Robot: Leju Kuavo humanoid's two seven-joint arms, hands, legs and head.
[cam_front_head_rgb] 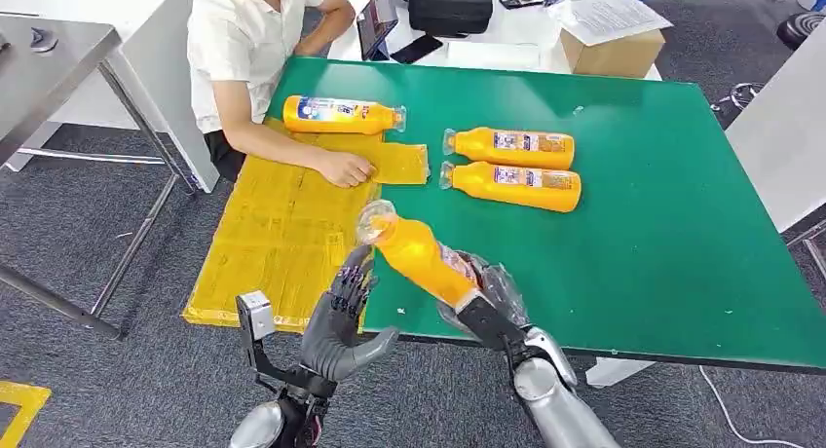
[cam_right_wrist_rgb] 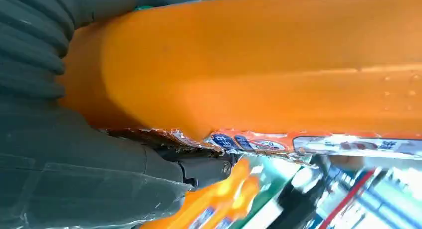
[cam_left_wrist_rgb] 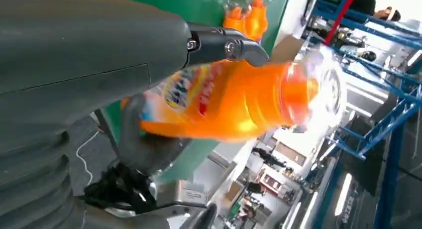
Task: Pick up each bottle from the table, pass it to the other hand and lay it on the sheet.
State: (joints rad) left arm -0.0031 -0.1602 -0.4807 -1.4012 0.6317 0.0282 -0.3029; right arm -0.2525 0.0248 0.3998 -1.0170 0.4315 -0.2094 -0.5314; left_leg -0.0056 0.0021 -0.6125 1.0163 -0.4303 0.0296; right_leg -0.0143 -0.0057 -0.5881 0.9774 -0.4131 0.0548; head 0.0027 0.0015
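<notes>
My right hand (cam_front_head_rgb: 490, 300) grips an orange juice bottle (cam_front_head_rgb: 421, 256) by its lower half and holds it tilted above the table's front edge, clear cap pointing up and left. The same bottle (cam_right_wrist_rgb: 278, 64) lies across my right hand (cam_right_wrist_rgb: 74, 174) in the right wrist view. My left hand (cam_front_head_rgb: 341, 321) is open with fingers spread, just left of the bottle and below its neck; I cannot tell whether it touches. Up close, the bottle (cam_left_wrist_rgb: 234, 104) lies beyond my left hand (cam_left_wrist_rgb: 79, 64). A yellow sheet (cam_front_head_rgb: 278, 239) hangs over the table's left edge with one bottle (cam_front_head_rgb: 341, 114) lying on its far end.
Two more orange bottles (cam_front_head_rgb: 511, 148) (cam_front_head_rgb: 513, 186) lie side by side on the green table (cam_front_head_rgb: 682, 234). A person sits at the far left corner with a hand (cam_front_head_rgb: 346, 168) resting on the sheet. A cardboard box (cam_front_head_rgb: 614, 39) and a black case (cam_front_head_rgb: 448, 5) stand behind the table.
</notes>
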